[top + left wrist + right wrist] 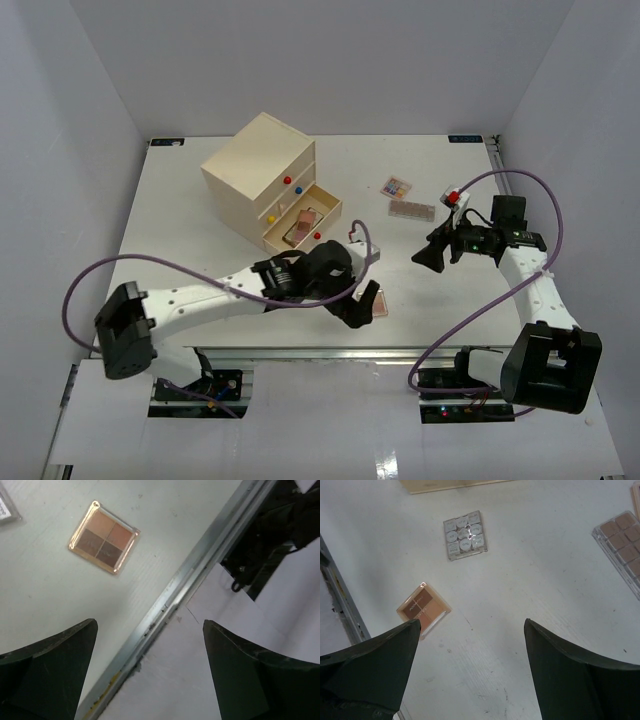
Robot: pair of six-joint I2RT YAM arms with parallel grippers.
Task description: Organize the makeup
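We see both claws spread apart, holding nothing: left gripper (150,625) hovers by the brown quad palette (104,536) at the table's (190,210) near edge, right gripper (470,622) farther right.

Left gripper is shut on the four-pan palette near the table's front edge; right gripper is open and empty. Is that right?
No. The left gripper is open, and the four-pan palette lies untouched on the table, as the left wrist view shows. The right gripper is open and empty, as stated.
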